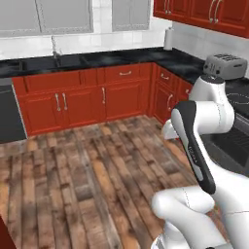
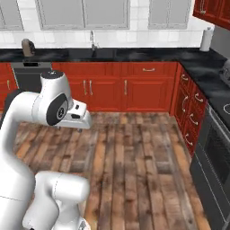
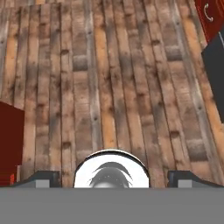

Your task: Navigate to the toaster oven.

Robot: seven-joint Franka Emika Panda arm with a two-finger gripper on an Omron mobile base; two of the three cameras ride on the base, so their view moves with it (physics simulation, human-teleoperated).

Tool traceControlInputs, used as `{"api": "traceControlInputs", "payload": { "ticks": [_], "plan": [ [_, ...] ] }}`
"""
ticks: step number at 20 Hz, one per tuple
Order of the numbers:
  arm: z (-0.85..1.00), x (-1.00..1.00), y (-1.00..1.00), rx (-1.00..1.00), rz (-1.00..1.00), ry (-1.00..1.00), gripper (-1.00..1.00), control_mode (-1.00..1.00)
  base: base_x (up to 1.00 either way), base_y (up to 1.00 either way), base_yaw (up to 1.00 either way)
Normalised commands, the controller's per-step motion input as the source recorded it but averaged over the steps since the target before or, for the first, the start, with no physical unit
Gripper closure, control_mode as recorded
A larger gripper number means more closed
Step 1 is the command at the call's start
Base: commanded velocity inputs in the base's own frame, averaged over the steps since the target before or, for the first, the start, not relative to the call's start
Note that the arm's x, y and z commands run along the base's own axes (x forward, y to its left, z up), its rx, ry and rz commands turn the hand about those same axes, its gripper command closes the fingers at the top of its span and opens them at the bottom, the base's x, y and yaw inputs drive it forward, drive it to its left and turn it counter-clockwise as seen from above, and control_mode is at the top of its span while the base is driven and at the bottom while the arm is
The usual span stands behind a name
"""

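2 fingertips (image 3: 43, 178) of the gripper (image 3: 112, 179) stand wide apart, holding nothing, above the wooden floor (image 3: 109, 78).

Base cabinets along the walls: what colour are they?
Red base cabinets with small silver handles; clearest in the right base view.

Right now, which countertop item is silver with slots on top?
The toaster on the right-hand counter; the paper towel roll is plain white.

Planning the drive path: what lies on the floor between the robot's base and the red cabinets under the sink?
Bare wooden floor; nothing stands before the red cabinets in the right base view.
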Motion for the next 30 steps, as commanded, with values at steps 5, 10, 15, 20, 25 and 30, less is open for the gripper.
{"api": "traceControlInputs", "payload": {
  "ticks": [5, 10, 15, 20, 25, 30],
  "plan": [
    [0.00, 0.00, 0.00, 0.00, 0.00, 0.00, -1.00, 1.00, 0.47, 0.90, 0.59],
    [0.00, 0.00, 0.00, 0.00, 0.00, 0.00, -1.00, 1.00, 0.63, 0.75, 0.55],
    [0.00, 0.00, 0.00, 0.00, 0.00, 0.00, -1.00, 1.00, 0.43, 0.50, 0.59],
    [0.00, 0.00, 0.00, 0.00, 0.00, 0.00, -1.00, 1.00, -0.06, 0.07, 0.67],
    [0.00, 0.00, 0.00, 0.00, 0.00, 0.00, -1.00, 1.00, -0.34, 0.00, 0.65],
    [0.00, 0.00, 0.00, 0.00, 0.00, 0.00, -1.00, 1.00, -0.35, 0.11, 0.68]
  ]
}}
